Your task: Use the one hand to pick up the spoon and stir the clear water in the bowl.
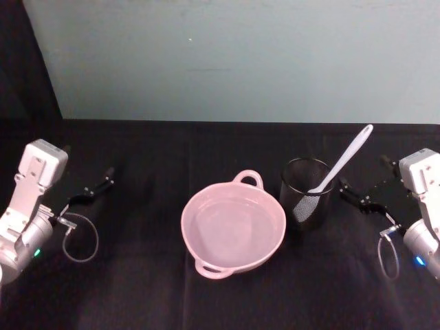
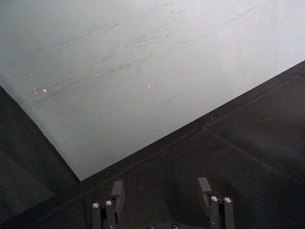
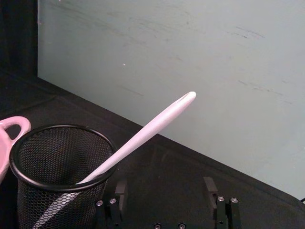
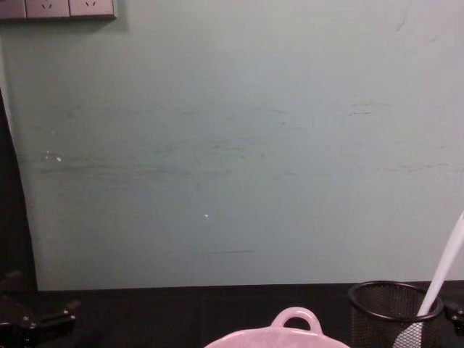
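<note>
Task at its outset: the spoon [image 1: 340, 163] stands blade-down in the mesh cup [image 1: 306, 189], its handle leaning out to the right, just beside the pink bowl [image 1: 232, 230] at mid-bench [image 1: 137, 275]. The right gripper [image 3: 164, 188], fingers [image 3: 210, 185] spread and empty, sits near the cup; the left gripper [image 2: 161, 186], likewise open, lies well apart. Grasping and stirring both remain to be done

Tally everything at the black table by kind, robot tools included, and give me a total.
pale pink glossy bowl with loop handles: 1
long white plastic spoon: 1
black wire-mesh cylindrical cup: 1
black robot tools: 2, the left tool and the right tool, both open
Total: 5
</note>
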Controlling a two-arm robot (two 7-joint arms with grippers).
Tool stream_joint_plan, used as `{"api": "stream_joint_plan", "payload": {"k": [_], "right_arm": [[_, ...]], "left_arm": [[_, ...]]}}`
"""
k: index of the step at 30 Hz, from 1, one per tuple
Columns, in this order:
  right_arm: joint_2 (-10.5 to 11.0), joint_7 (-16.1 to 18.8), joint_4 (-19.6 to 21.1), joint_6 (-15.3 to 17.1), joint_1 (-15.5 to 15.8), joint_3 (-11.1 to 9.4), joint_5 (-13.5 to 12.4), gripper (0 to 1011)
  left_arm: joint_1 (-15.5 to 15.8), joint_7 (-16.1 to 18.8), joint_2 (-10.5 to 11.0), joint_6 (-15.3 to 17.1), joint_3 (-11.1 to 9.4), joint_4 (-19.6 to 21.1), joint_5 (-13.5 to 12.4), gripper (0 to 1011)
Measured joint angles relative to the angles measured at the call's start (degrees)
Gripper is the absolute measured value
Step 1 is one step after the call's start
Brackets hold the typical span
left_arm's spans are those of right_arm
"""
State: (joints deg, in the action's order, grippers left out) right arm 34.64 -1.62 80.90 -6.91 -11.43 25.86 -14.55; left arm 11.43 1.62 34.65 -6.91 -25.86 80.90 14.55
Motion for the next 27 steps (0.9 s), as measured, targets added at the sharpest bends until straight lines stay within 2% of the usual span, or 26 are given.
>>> {"api": "stream_joint_plan", "payload": {"k": [12, 17, 19, 21, 22, 23, 24, 27], "right_arm": [[0.0, 0.0, 0.1, 0.0, 0.1, -0.1, 0.0, 1003], [0.8, -1.3, 2.4, -0.1, 2.5, -1.6, 0.9, 1002], [1.3, -2.0, 4.1, -0.6, 4.3, -2.9, 0.8, 1003], [1.7, -2.2, 5.9, -1.2, 6.4, -4.6, -0.7, 1003], [1.9, -2.0, 7.2, -2.0, 7.9, -5.9, -2.5, 1003], [1.9, -2.0, 7.2, -2.0, 7.9, -5.9, -2.5, 1002], [1.9, -1.3, 8.5, -2.8, 9.2, -7.2, -4.5, 1003], [1.8, 0.4, 10.0, -3.8, 10.7, -8.7, -7.8, 1003]], "left_arm": [[0.0, 0.0, 0.0, 0.0, 0.0, 0.0, 0.0, 1005], [0.0, 0.0, 0.0, 0.0, 0.0, 0.0, 0.0, 1005], [0.0, 0.0, 0.0, 0.0, 0.0, 0.0, 0.0, 1005], [0.0, 0.0, 0.0, 0.0, 0.0, 0.0, 0.0, 1005], [0.0, 0.0, 0.0, 0.0, 0.0, 0.0, 0.0, 1005], [0.0, 0.0, 0.0, 0.0, 0.0, 0.0, 0.0, 1005], [0.0, 0.0, 0.0, 0.0, 0.0, 0.0, 0.0, 1005], [0.0, 0.0, 0.0, 0.0, 0.0, 0.0, 0.0, 1005]]}}
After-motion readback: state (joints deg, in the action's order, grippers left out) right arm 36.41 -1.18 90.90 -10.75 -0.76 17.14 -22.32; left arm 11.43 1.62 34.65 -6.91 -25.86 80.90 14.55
